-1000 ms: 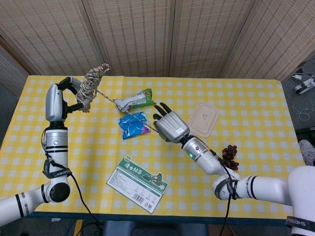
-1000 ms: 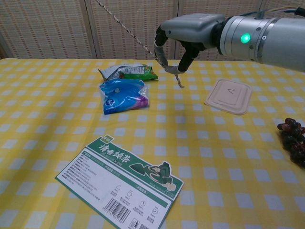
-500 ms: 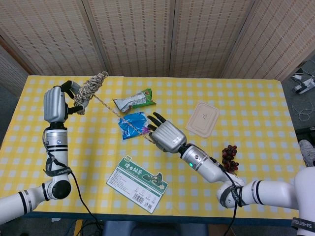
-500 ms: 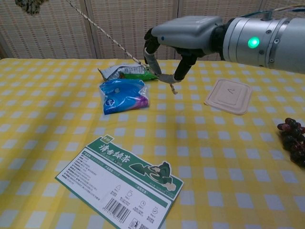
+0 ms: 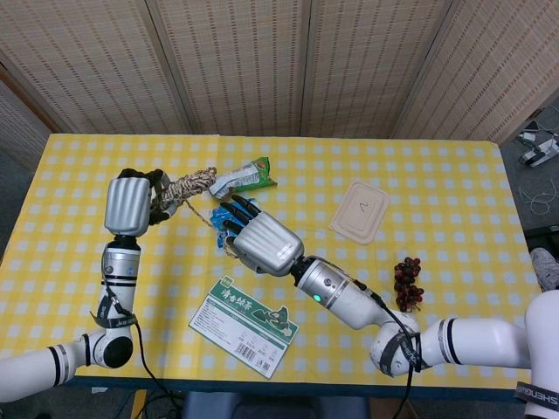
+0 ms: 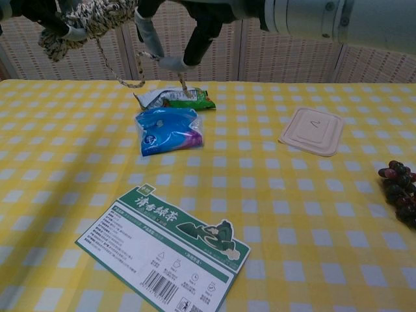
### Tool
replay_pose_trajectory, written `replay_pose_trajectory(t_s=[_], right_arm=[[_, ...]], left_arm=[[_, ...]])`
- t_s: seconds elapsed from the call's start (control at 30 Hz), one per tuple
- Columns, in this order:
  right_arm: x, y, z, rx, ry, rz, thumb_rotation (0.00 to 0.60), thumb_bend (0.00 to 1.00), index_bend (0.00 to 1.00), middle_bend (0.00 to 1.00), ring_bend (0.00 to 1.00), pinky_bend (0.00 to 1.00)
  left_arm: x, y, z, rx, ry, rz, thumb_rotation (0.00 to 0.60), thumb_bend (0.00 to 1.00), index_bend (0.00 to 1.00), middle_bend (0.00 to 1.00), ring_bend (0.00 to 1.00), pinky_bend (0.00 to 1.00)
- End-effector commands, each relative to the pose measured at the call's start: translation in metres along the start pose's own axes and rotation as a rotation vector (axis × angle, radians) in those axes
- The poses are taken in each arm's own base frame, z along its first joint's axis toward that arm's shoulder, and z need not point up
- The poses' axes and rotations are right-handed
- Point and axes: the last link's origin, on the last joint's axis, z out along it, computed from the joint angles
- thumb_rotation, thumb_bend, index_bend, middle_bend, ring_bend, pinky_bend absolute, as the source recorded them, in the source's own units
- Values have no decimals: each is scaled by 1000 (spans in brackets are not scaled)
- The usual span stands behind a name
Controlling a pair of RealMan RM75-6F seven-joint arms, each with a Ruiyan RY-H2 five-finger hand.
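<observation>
Rope, a braided tan-and-dark bundle [image 5: 188,186], sits gripped in the left hand [image 5: 131,203] above the yellow checked counter [image 5: 454,201]. Its loose strand sags across to the right hand [image 5: 262,243], whose fingers [image 6: 148,36] pinch the end, held over the blue snack bag [image 6: 168,129] beside the green packet [image 6: 175,98].

Rough fibrous rope [image 5: 188,187]; glossy, seemingly plastic blue packet [image 6: 168,129]; woven checked tablecloth [image 5: 454,201].
</observation>
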Motion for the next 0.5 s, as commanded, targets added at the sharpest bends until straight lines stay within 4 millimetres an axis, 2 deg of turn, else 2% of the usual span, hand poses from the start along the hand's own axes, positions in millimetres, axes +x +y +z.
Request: replay_pose_trajectory(t_s=[0.03,0.5], right_arm=[[7,-5,4,4,25,31,600,469,605,272,49,0],[20,0,24,-45,88,104,600,473,605,225,48,0]], left_arm=[[-8,7,-6,-30,-18,33,600,306,729,796,596,371],[-29,38,-40,-166,-84,1,600,305,729,796,595,371]])
